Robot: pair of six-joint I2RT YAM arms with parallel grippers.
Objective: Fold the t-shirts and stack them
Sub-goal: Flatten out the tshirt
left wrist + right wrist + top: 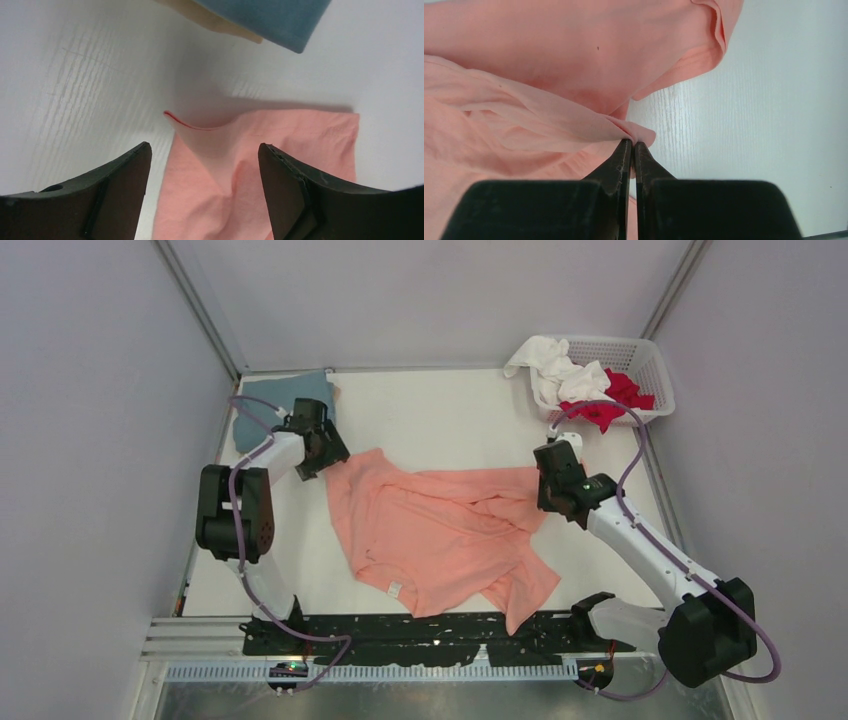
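1. Judging by the layout, two shirts are done. The teal-blue t-shirt (265, 400) lies folded flat at the table's (440, 420) far left corner, with the tan t-shirt (225, 22) edging out beneath it.
2. The salmon-pink t-shirt (440, 530) sprawls unfolded mid-table. Its cloth is thin, soft and creased, with a rolled hem.
3. The left gripper (205, 150) stands with its jaws apart, straddling the pink shirt's far left corner. The right gripper (633, 145) is pinched tight on a fold at that shirt's right edge.
4. A white t-shirt (555, 370) and a red t-shirt (615, 400) lie heaped, unfolded, in the lattice basket (655, 365) at the far right.
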